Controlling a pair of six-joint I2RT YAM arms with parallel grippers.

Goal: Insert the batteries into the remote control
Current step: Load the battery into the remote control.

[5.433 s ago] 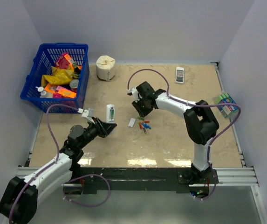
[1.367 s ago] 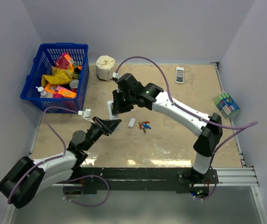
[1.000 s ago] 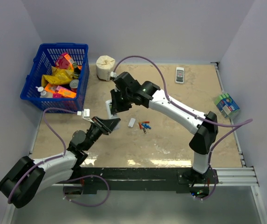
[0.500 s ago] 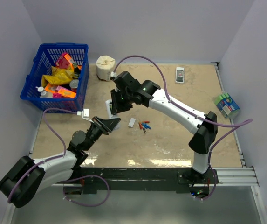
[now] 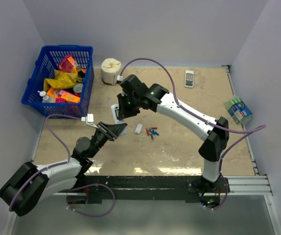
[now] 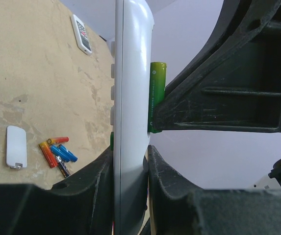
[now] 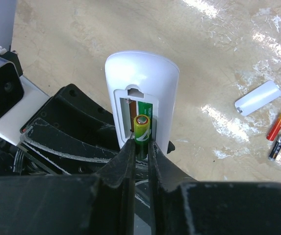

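Observation:
My left gripper [image 5: 114, 128] is shut on the lower end of the silver-white remote control [image 5: 114, 111] and holds it on end above the table, its open battery compartment [image 7: 139, 105] facing my right gripper. My right gripper [image 5: 125, 108] is shut on a green battery [image 7: 141, 128] at the compartment's mouth. The battery touches the remote's back [image 6: 130, 98] in the left wrist view [image 6: 157, 93]. Another green battery [image 7: 144, 108] lies inside the compartment. Several loose batteries [image 5: 152, 131] in red, orange and blue lie on the table right of the remote.
The white battery cover [image 5: 138, 129] lies beside the loose batteries. A white dark-screened handset [image 5: 189, 78] lies at the back right. A blue basket [image 5: 37, 83] of packets stands at the back left, beside a cream roll [image 5: 111, 71]. A green sponge pack [image 5: 238, 110] sits at the right edge.
Since the earliest frame my right gripper has come left from above the loose batteries to the remote held by my left gripper. Over the last second both arms have barely moved.

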